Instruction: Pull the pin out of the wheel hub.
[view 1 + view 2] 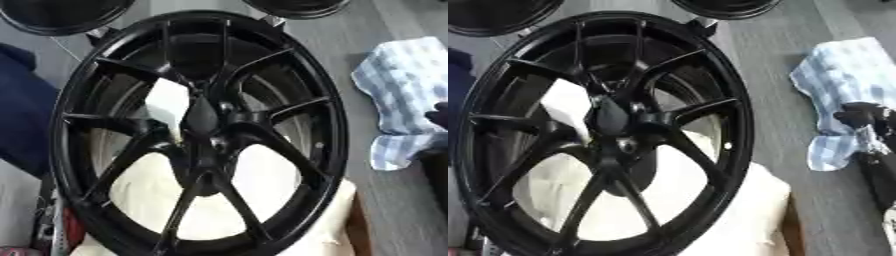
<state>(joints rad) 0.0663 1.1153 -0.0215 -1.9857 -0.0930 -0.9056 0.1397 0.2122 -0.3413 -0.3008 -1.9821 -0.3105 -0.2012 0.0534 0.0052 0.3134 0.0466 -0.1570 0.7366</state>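
One hand shows, our right hand [866,116], dark at the right edge, resting against a blue-and-white checked cloth [842,90] on the grey floor [772,65]; we cannot tell whether its fingers are curled or straight. Our left hand is out of sight. One large black wheel [199,131] fills the middle, lying on a cream cushion [745,215], its spokes meeting at the hub [203,120]. We cannot make out a pin there. A white piece [168,102] shows on top of the spokes left of the hub. Two more dark rims [61,15] sit at the far edge.
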